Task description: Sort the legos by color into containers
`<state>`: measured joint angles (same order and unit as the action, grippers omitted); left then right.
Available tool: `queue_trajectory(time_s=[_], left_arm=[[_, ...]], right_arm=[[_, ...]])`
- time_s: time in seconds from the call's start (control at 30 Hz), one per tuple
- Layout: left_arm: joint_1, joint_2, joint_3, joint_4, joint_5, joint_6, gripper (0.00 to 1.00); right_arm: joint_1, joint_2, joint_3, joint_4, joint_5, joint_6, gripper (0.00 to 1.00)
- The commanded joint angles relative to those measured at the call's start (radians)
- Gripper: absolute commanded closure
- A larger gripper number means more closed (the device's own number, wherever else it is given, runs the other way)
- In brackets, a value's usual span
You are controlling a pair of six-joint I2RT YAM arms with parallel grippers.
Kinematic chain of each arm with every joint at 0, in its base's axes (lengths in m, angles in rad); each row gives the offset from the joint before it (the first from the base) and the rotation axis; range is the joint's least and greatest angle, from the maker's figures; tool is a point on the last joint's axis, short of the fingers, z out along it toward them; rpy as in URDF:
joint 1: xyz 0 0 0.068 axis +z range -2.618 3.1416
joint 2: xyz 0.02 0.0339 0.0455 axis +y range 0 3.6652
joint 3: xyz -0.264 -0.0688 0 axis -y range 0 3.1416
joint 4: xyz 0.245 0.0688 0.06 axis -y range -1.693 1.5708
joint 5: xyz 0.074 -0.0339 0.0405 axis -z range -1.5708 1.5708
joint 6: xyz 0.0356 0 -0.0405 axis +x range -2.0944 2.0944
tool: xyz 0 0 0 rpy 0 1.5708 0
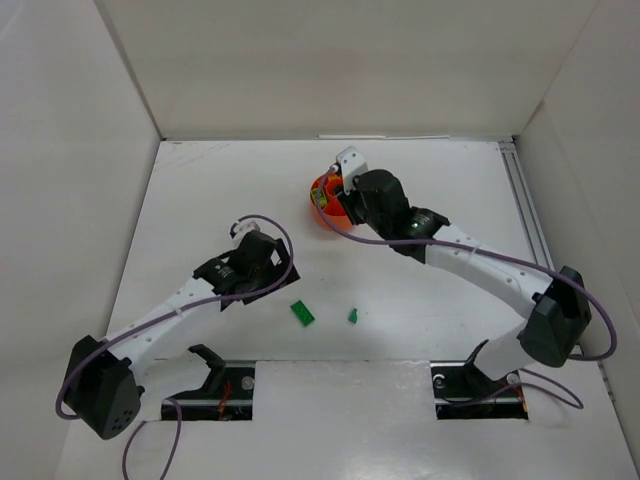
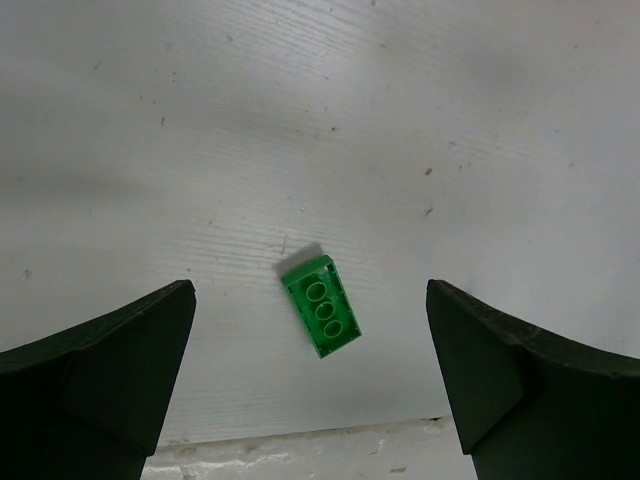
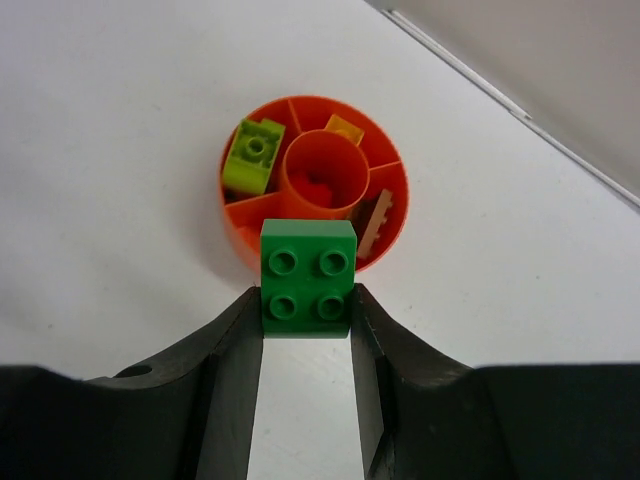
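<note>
Left gripper [image 2: 308, 290] wide open over green brick [image 2: 322, 305], flat on table [image 2: 150, 150], well apart from walls [image 1: 60, 200]. Right gripper [image 3: 306, 295] clamps green block [image 3: 307, 275] at dish [image 3: 232, 225] 6 o'clock rim. Inside the dish: lime brick [image 3: 253, 155] at 10 o'clock, yellow piece [image 3: 343, 127] at 1, brown piece [image 3: 378, 220] at 4, and probably a red piece [image 3: 318, 190] in the centre.

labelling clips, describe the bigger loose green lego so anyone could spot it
On the white table, look near the front edge, around the middle. Of two green pieces lying there, the green brick is the left one, longer than the small green piece.

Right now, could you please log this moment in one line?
right gripper: shut on square green brick, at dish | left gripper: open above long green brick
</note>
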<state>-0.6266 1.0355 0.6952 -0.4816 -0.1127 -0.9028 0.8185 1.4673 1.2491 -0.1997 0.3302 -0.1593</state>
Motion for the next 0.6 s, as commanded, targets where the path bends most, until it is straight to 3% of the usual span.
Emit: queue_trajectory(time_s=[0.0,0.2,0.57], left_arm=[[0.001,0.037,0.016,0.035,0.039,0.022,0.00],[0.001,0.109,0.006,0.071,0.073,0.033,0.00],[0.001,0.159,0.006,0.083,0.106,0.033,0.00]], right_arm=[[-0.038,0.089,0.065,0.065,0.019,-0.040,0.73],[-0.061,0.188,0.104,0.178,0.107,0.041,0.74],[-0.079,0.309,0.044,0.365,0.075,0.122,0.71]])
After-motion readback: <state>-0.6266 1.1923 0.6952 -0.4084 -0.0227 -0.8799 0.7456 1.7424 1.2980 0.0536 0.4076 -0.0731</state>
